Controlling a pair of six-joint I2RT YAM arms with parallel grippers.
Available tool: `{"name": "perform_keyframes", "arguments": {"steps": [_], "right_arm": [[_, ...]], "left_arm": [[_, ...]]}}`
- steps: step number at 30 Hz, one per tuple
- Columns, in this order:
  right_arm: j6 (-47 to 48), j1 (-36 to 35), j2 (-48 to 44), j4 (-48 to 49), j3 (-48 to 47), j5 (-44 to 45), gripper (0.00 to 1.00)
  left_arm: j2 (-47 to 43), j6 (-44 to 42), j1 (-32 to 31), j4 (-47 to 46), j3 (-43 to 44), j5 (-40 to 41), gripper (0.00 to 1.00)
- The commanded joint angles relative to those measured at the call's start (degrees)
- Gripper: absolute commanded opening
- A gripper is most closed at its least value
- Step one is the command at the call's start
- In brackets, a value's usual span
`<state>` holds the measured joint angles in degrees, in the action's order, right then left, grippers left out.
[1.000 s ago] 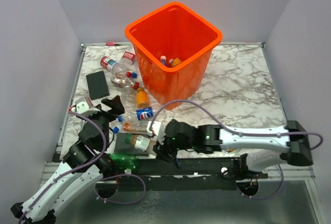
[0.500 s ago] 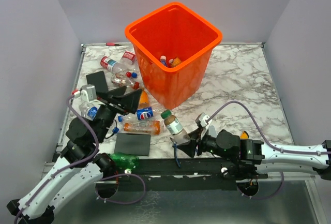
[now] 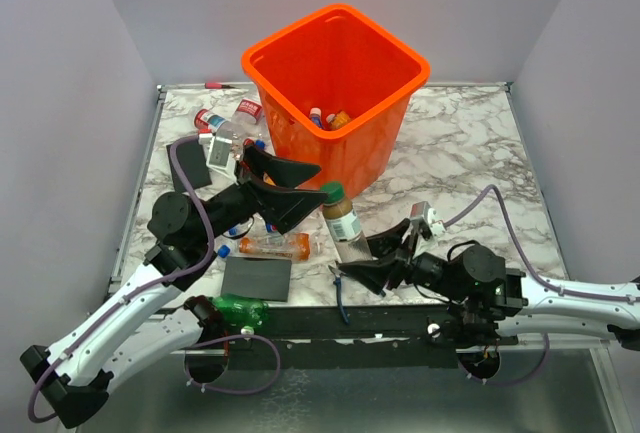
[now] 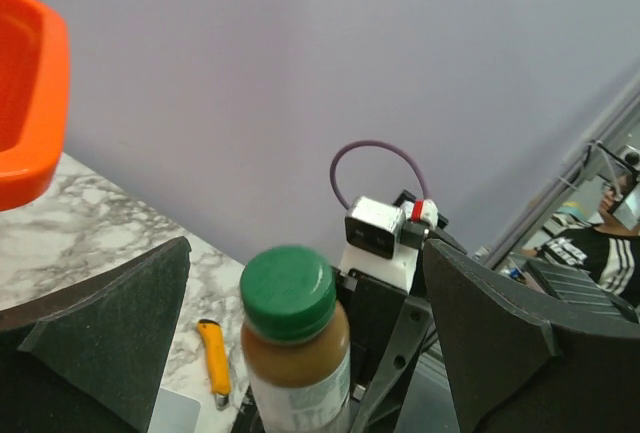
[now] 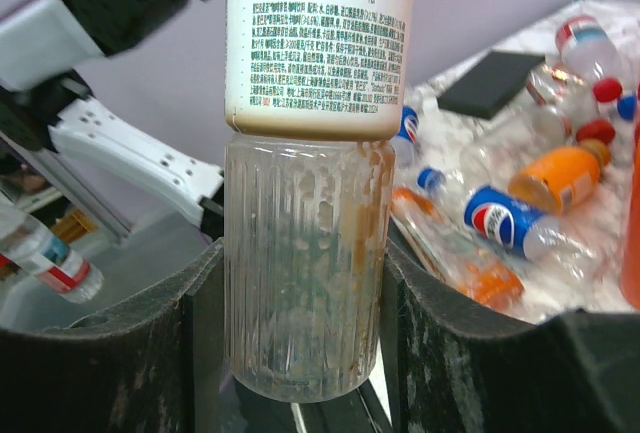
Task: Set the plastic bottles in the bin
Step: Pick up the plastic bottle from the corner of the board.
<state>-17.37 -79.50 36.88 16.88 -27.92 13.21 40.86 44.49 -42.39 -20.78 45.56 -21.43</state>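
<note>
Just near of the bin (image 3: pixel 300 53), my right claw (image 3: pixel 357 258) holds a green-capped bottle (image 3: pixel 342 215) upright, its pads pinching the ribbed lower body from both sides. My left claw (image 3: pixel 321 182) is spread wide at the level of the cap. In its wrist view the cap sits between the two fingers (image 4: pixel 110 323), touching neither.

I judge this to be a hand-over on the way to the bin. Next my left claw should settle lower, onto the neck or label, and close firmly before my right lets go, or the bottle may tip. Then it must rise above the rim. Other bottles (image 3: pixel 272 245) lie loose at the left, not yet binned.
</note>
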Motion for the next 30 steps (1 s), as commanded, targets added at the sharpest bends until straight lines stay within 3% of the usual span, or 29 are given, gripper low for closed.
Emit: {"name": "perform_keyframes", "arguments": {"steps": [1,10,13,20,21,24,25,28,30], "right_arm": [[3.90,-0.15,-0.64,2.39,-4.21,-3.45,0.01],[7.30,-0.17,3.41,-0.01,-7.54,-0.97,0.01],[7.69,-0.17,4.89,0.01,-7.99,-1.04,0.01],[8.28,-0.18,6.09,-0.33,-8.47,-0.12,0.01],[8.30,-0.13,6.03,-0.25,-8.29,-0.01,0.01],[8.06,-0.15,5.70,0.28,-7.99,0.57,0.01],[7.95,-0.17,5.43,0.54,-7.76,0.91,0.00],[7.58,-0.14,3.91,2.12,-6.47,2.43,0.01],[7.46,-0.18,3.01,2.83,-5.81,3.08,0.01]], "left_arm": [[1.69,3.70,0.03,-4.10,2.30,-5.54,0.99],[5.54,7.63,-0.02,-4.01,3.30,-8.21,0.96],[6.99,8.39,0.03,-4.01,3.97,-9.10,0.89],[7.21,7.64,0.00,-4.01,4.00,-9.41,0.60],[7.15,7.56,0.01,-4.01,3.82,-9.37,0.63],[6.68,7.24,-0.02,-4.01,3.22,-9.46,0.88],[6.41,7.09,0.00,-4.01,2.94,-9.29,0.91],[5.50,6.44,0.02,-3.78,2.03,-8.61,0.90],[5.14,6.17,0.01,-3.66,1.71,-8.44,0.81]]}}
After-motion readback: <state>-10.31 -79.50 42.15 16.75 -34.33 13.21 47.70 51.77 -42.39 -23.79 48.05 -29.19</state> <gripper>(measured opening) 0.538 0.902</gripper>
